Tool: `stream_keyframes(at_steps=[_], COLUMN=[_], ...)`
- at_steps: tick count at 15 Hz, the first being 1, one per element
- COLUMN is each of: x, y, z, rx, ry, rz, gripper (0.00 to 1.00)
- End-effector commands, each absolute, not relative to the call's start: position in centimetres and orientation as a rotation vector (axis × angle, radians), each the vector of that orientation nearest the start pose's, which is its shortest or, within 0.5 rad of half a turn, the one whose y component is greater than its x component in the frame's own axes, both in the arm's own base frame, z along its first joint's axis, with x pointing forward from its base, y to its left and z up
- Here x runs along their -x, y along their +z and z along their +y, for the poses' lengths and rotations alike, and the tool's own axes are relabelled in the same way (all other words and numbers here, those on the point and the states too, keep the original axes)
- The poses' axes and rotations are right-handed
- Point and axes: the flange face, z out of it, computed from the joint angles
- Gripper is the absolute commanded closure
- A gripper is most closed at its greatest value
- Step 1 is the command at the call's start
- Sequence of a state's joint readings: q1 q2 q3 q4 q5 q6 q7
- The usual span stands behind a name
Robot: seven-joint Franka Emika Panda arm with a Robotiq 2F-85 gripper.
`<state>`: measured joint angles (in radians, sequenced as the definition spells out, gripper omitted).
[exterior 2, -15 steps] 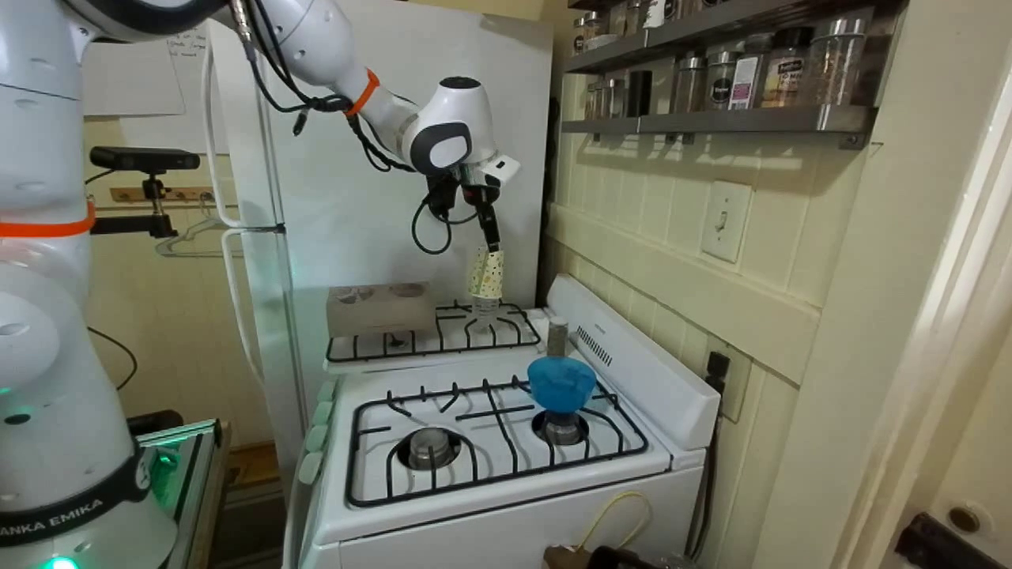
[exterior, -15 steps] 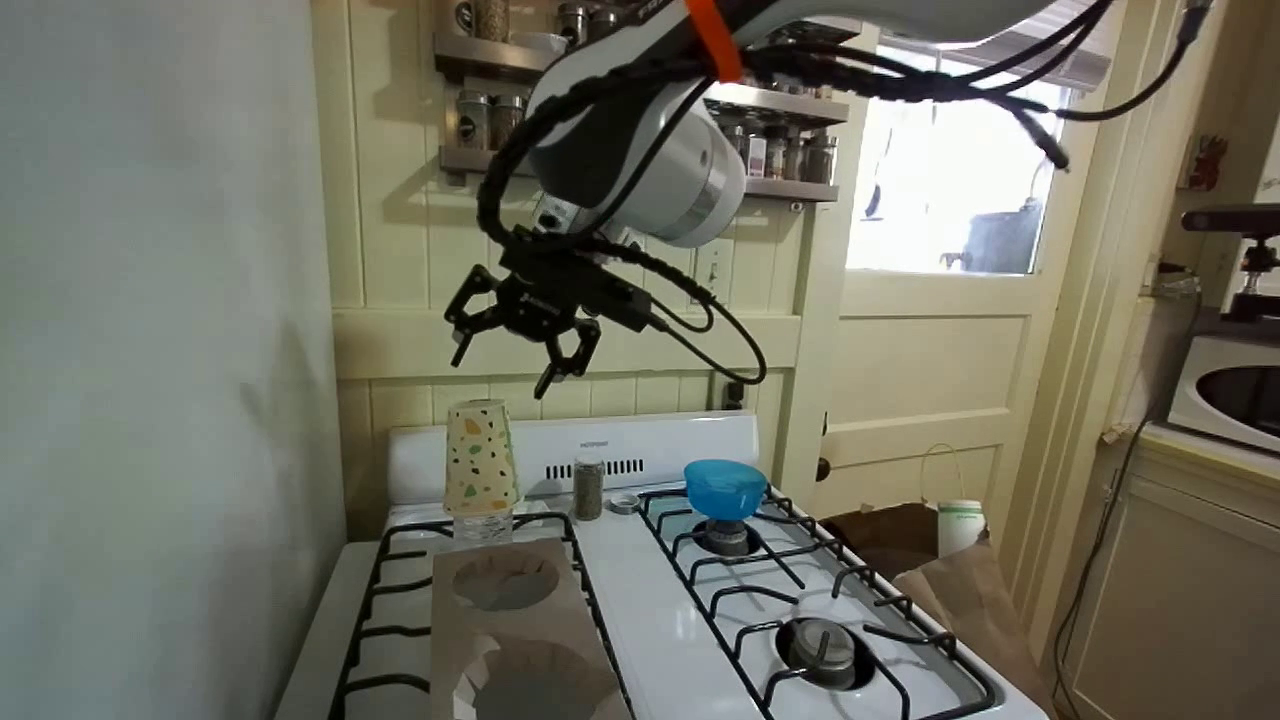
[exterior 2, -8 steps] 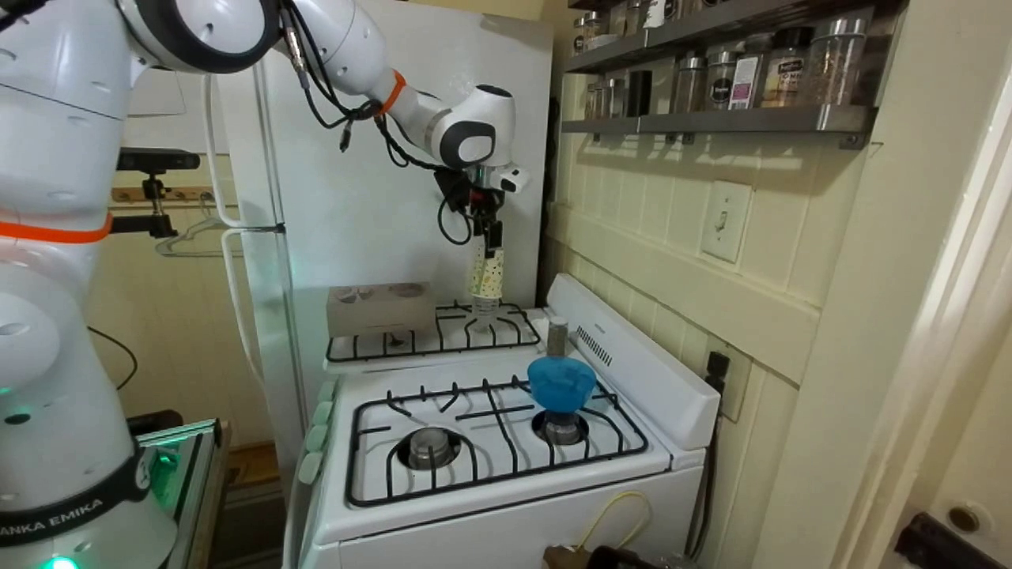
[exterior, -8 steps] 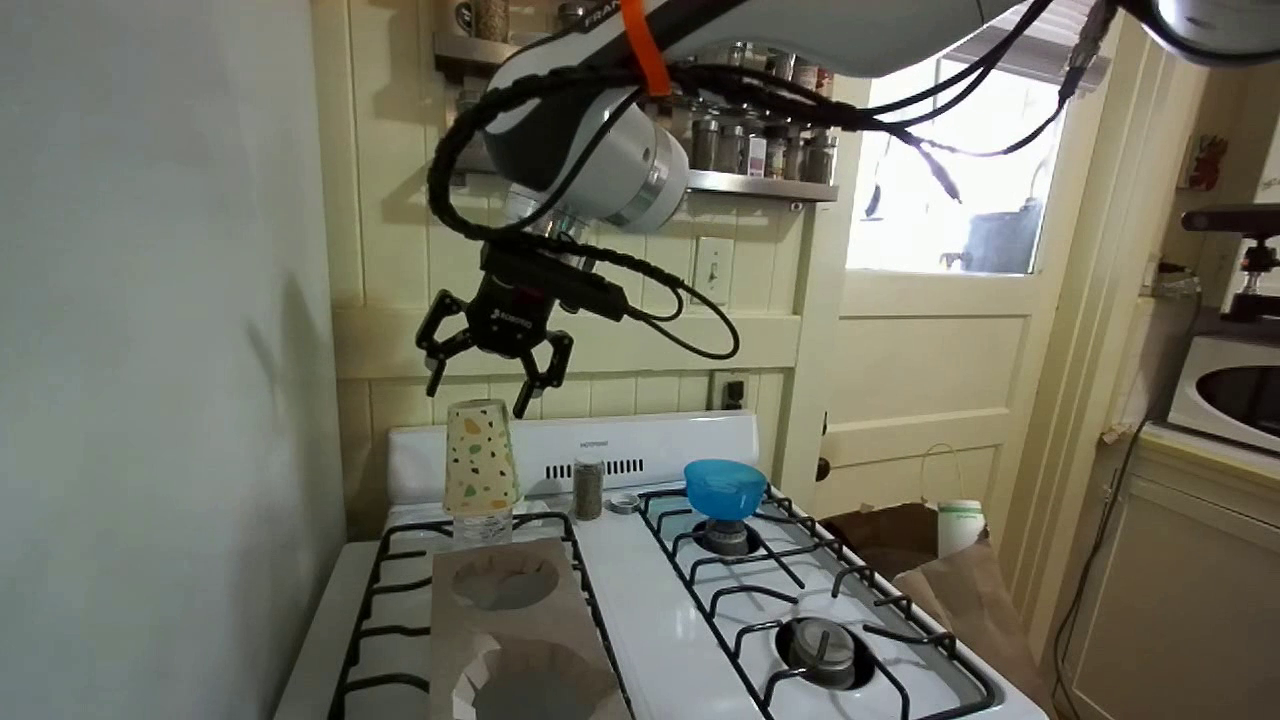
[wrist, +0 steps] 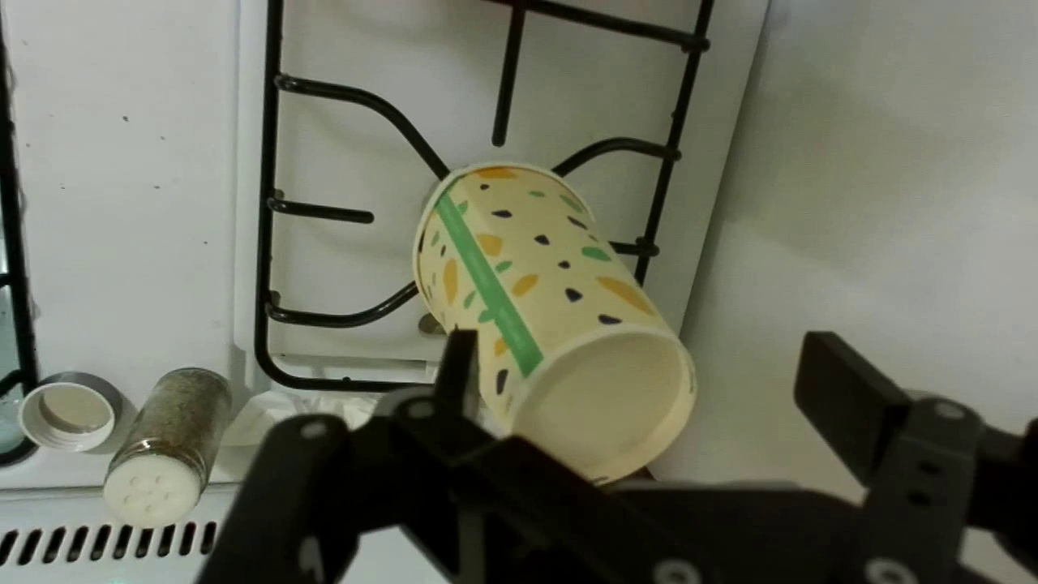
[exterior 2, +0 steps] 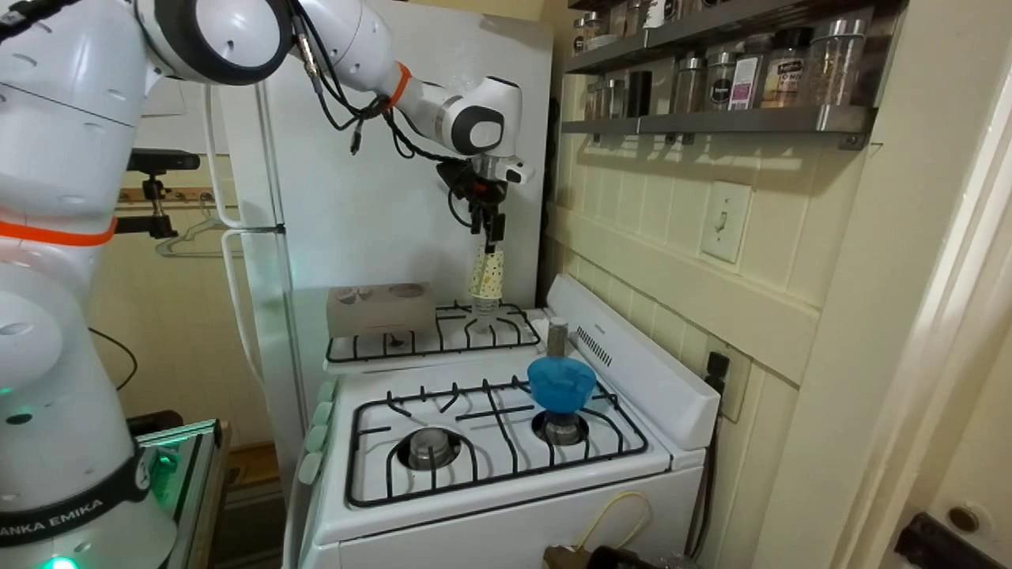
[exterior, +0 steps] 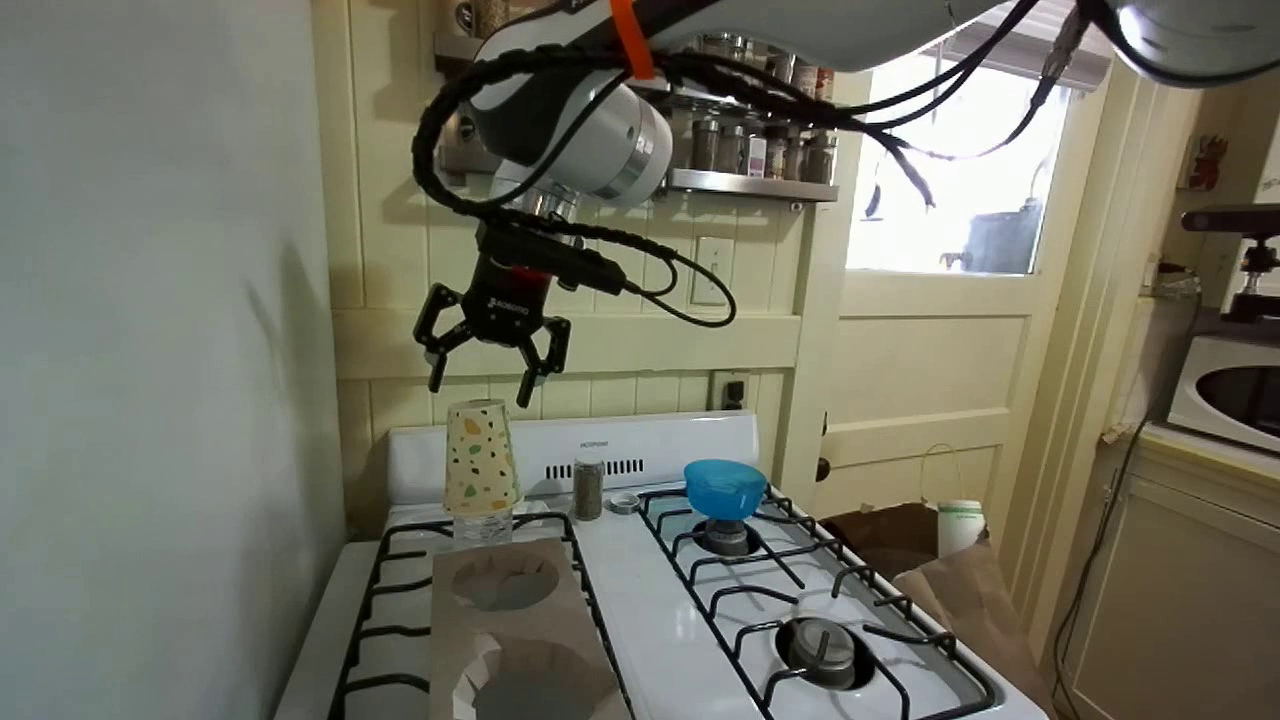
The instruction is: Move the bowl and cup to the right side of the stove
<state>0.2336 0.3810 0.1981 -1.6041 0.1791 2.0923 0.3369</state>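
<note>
Spread wide and gripping nothing, the gripper [exterior: 480, 390] hangs just above the cup [exterior: 480, 458], which shows between the fingers [wrist: 847, 393] in the wrist view. Cream with coloured flecks, the cup stands upside down on a clear vessel [exterior: 483, 530], at the rear left of the stove [exterior: 650, 610] as one faces the back panel [exterior: 690, 440]. Just in front lies a cardboard box [exterior: 505, 620] with two round holes. A small shaker jar [exterior: 588, 490] stands near the panel. Farther across, on the right side, the blue bowl [exterior: 725, 490] sits upright above the back burner [exterior: 727, 540]. Beyond the stove, brown paper [exterior: 972, 600] shows near a pale door [exterior: 930, 365].
</note>
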Motion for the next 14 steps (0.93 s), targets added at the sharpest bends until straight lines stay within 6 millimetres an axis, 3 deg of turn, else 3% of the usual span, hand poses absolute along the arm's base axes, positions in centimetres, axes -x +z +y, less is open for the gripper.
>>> stream_keyframes(at_steps=[1,6,7,9,12,14], x=[-62.8,-63.9,-64.0,-64.2,-64.2,-63.9], y=[41.5,40.0,39.8,39.4,39.6,40.4], z=[28.1,28.6,28.7,29.1,29.4,29.6], rx=[2.962,2.995,2.998,3.0,3.008,3.02], ry=[-0.011,-0.076,-0.083,-0.093,-0.09,-0.082], rz=[-0.011,-0.048,-0.054,-0.069,-0.08,-0.091], gripper=[0.0,0.0,0.25,0.32,0.57,0.6])
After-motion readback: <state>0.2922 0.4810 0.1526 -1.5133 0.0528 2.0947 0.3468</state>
